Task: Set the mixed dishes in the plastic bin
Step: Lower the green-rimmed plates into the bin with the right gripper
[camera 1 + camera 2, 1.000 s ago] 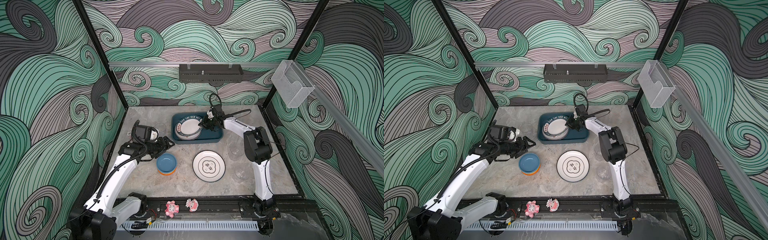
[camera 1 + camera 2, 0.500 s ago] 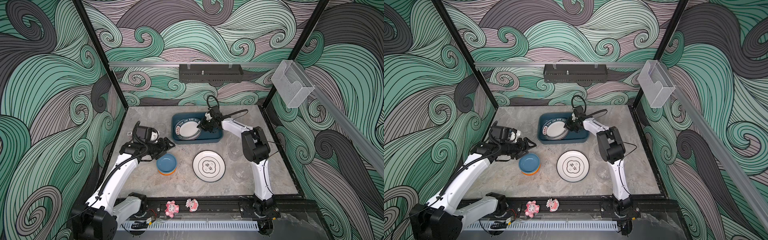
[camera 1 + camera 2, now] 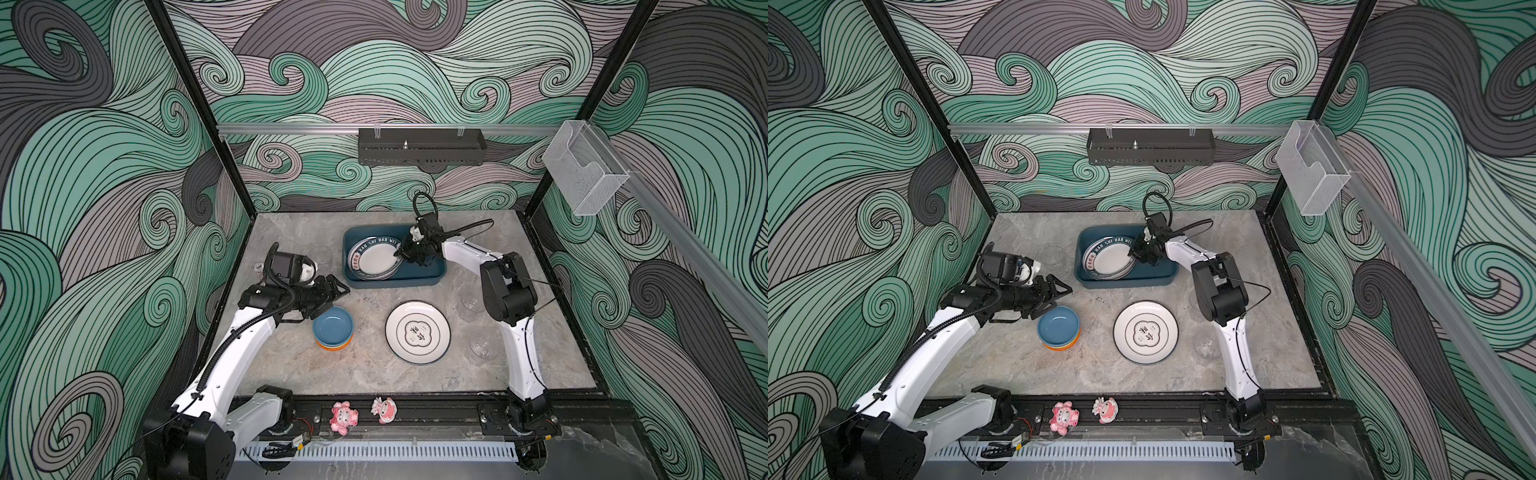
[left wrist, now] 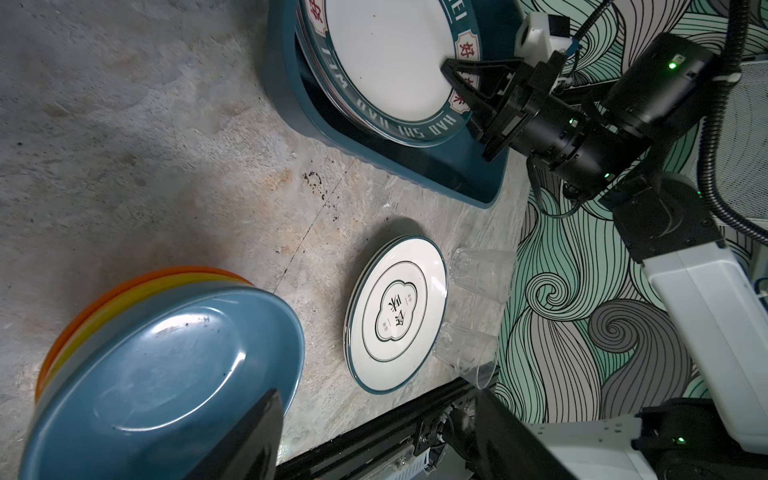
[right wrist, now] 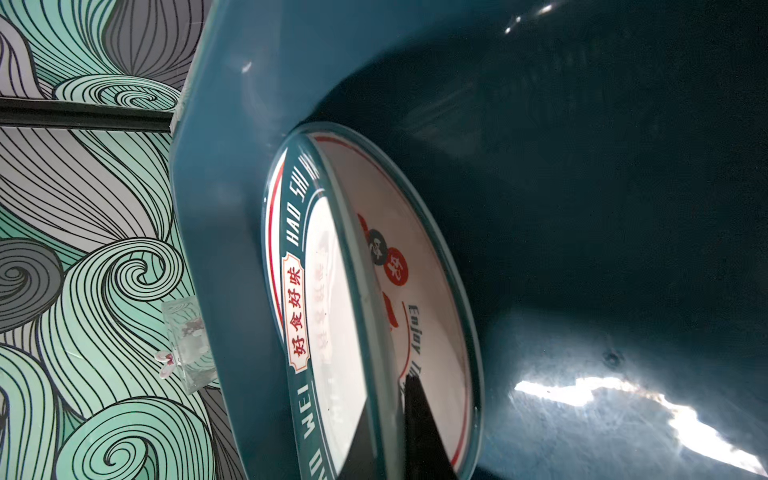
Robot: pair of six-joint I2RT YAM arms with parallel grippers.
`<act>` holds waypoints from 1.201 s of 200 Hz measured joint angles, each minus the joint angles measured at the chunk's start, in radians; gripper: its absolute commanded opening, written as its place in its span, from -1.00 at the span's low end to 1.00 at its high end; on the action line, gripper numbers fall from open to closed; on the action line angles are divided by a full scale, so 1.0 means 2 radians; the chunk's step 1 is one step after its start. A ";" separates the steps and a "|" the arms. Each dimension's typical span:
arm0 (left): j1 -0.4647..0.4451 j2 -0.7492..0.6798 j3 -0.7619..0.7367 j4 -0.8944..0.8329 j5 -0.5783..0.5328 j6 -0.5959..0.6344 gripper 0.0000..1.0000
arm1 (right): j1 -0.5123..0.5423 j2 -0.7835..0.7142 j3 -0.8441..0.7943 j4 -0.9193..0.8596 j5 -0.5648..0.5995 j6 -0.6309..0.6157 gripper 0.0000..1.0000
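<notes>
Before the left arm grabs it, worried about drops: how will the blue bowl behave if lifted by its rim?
The blue bowl looks glossy and hard: probably rigid, likely slippery in a pinch. It sits nested on yellow and orange bowls, so it would probably lift alone; a push might shift the stack.

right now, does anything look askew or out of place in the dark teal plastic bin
Yes. In the dark teal plastic bin, the upper white round plate with a teal lettered rim sits tilted, not flat: the shut right gripper pinches its edge, holding it off the red-lettered plate below. Nothing looks spilled or broken.
</notes>
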 measured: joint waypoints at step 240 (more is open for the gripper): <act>0.009 0.031 -0.005 0.010 0.047 -0.002 0.48 | 0.003 -0.005 0.007 -0.064 0.058 -0.049 -0.44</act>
